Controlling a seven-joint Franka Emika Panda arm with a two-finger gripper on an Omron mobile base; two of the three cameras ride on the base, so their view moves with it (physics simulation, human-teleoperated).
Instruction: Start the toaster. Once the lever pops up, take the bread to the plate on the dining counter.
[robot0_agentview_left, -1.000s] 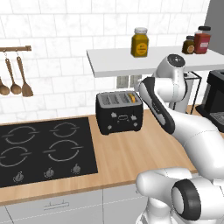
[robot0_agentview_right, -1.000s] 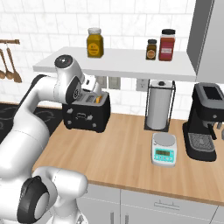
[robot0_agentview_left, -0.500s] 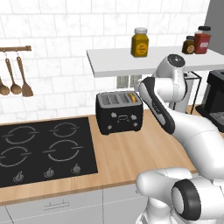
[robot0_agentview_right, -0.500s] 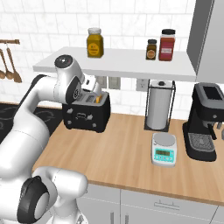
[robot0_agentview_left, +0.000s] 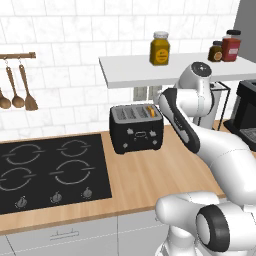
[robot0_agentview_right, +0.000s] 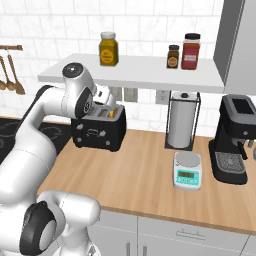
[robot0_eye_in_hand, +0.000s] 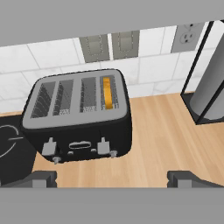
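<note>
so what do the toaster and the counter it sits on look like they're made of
The toaster has a matte black body, probably plastic or painted metal, with a duller grey, metal-like top plate around the slots and pale grey levers. The counter looks like light wood with a satin finish: warm tan with faint grain streaks. It could equally be laminate; the render doesn't settle that.
</note>
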